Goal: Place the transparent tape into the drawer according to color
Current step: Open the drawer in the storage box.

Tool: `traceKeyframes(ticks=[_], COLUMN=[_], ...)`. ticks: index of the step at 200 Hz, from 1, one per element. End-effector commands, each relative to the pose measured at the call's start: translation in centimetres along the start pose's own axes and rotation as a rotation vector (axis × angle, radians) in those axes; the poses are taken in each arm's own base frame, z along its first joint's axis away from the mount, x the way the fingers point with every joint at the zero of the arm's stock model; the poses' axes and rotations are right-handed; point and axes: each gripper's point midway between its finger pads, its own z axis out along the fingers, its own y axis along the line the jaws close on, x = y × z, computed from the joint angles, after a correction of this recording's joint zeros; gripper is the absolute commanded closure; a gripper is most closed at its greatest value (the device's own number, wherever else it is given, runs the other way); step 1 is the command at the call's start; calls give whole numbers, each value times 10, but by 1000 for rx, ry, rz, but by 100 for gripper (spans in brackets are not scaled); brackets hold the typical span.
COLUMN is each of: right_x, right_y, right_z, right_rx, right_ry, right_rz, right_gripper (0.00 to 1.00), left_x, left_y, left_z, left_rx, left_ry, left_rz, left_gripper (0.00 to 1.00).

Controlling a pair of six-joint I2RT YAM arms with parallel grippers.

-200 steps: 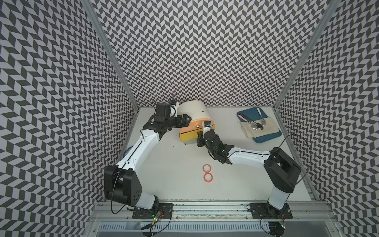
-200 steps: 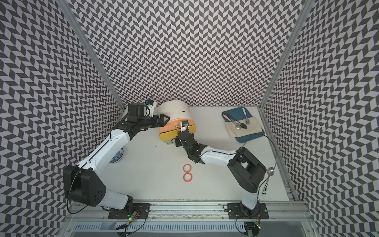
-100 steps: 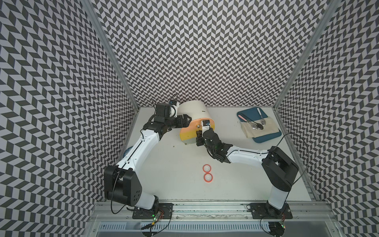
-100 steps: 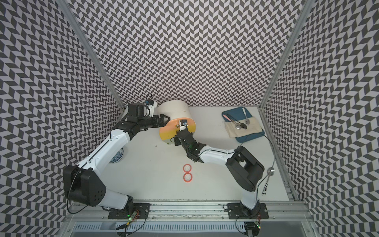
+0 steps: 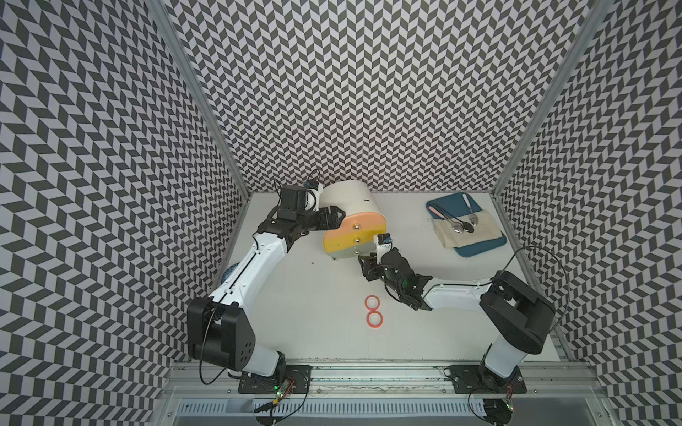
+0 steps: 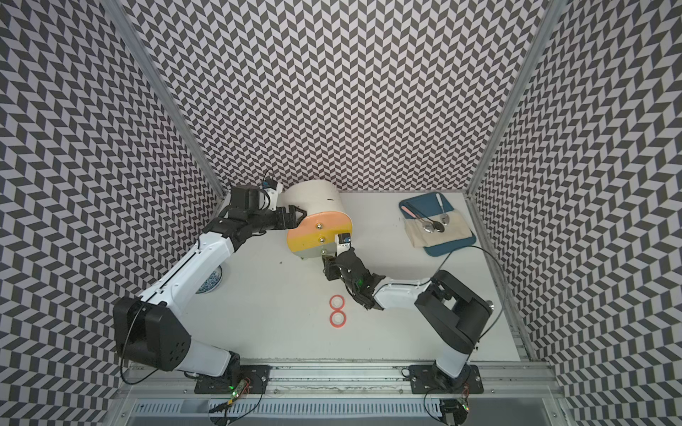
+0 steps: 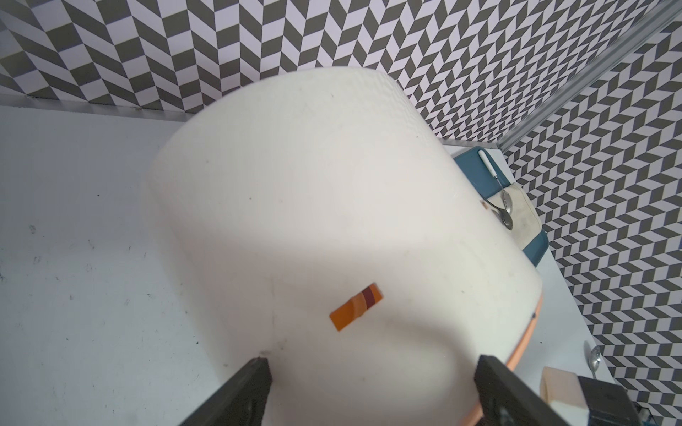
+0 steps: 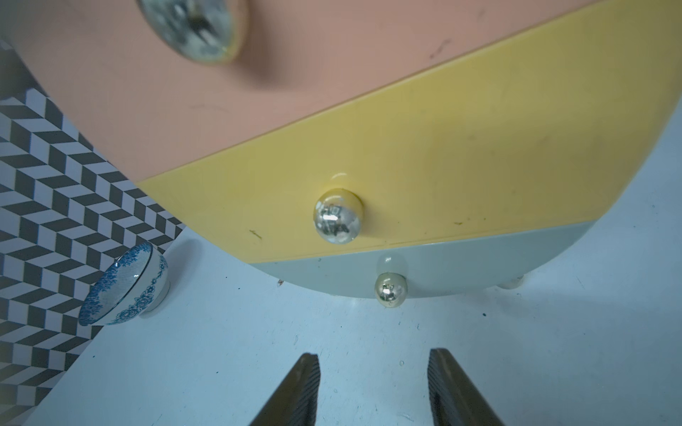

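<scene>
Two flat red-pink tape rolls, white-cored, lie side by side at table (image 5: 313, 332) centre: far roll (image 5: 372, 302), near roll (image 5: 375, 318). Beyond them the cream cabinet (image 5: 347, 199) shows peach drawer (image 8: 332, 55), yellow drawer (image 8: 479, 147) and grey-green drawer (image 8: 479, 258) all shut. Right gripper (image 8: 372, 359): jaws partly parted, empty, just short of the grey-green knob (image 8: 390, 291). Left gripper (image 5: 335, 217): jaws wide, against the cabinet's left side.

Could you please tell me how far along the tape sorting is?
Done: no purple or yellow rolls in view; drawers look shut. In hand: nothing; right gripper open before the grey-green drawer, left gripper open at the cabinet. Left: two red-pink rolls on the table.
</scene>
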Motion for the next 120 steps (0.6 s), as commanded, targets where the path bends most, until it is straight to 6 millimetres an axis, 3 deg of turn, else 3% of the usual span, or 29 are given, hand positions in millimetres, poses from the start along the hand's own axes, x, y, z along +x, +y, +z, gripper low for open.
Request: traceKeyframes(ticks=[1,120], right_x=[-7,0], right_y=[9,-6], right_z=[9,50], right_rx=[-59,-12], right_ry=[-59,-58], right_rz=[44,92], right_gripper=[49,51], left_x=[15,17], left_y=[3,5], left_z=[-1,2], left_rx=[-4,1], left_ry=[57,66], left_rz=[-8,-13], left_gripper=[9,9])
